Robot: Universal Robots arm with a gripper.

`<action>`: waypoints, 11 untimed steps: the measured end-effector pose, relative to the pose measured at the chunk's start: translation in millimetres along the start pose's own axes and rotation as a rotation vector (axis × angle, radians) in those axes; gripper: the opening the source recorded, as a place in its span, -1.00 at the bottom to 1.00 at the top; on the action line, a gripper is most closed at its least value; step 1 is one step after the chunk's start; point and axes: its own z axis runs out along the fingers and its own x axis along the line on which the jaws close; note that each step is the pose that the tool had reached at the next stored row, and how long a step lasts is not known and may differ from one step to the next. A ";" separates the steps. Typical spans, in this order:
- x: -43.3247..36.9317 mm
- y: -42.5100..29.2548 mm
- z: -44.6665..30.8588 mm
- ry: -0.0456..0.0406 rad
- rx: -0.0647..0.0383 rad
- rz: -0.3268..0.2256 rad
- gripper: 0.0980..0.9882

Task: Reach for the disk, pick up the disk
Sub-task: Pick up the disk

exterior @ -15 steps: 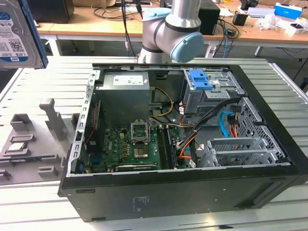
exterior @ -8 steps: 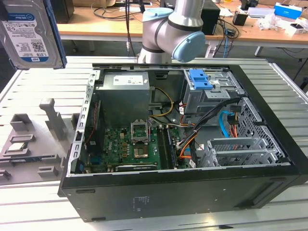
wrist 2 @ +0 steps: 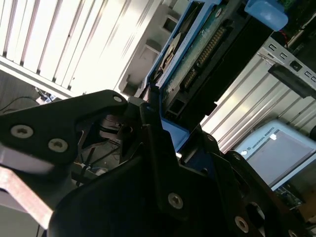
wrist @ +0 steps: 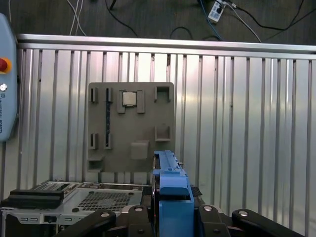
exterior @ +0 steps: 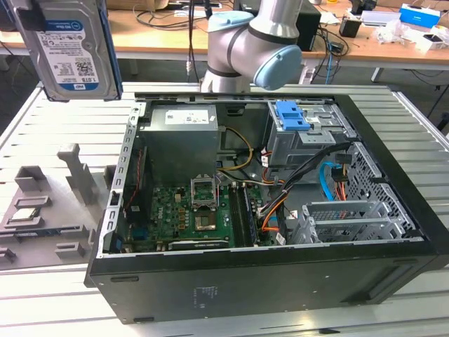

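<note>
Slatted metal table (exterior: 42,126) is carrying an open computer case (exterior: 266,210), and honestly the reaching part is looking done. The disk (exterior: 70,49) is hanging in the air, well above the case and off its side toward the exterior view's left, over the grey fixture plate (wrist: 118,138) that's sitting just beside the case. It's standing on end, long axis running up and down, label facing outward. In the first wrist view the gripper (wrist: 170,217) is clamping the disk's blue side frame (wrist: 170,187) edge-on between its jaws, so there's no gap between claw and drive, it's sitting right in the grip. A small square chip (wrist: 130,98) is resting in the plate, well apart from the drive.
</note>
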 end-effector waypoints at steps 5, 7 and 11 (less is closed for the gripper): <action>0.4 -22.0 -0.8 -0.0001 0.000 0.000 -0.39; 0.6 -31.7 -1.2 0.0000 0.000 0.000 -0.39; 0.8 -50.5 -1.9 -0.0001 0.000 0.000 -0.39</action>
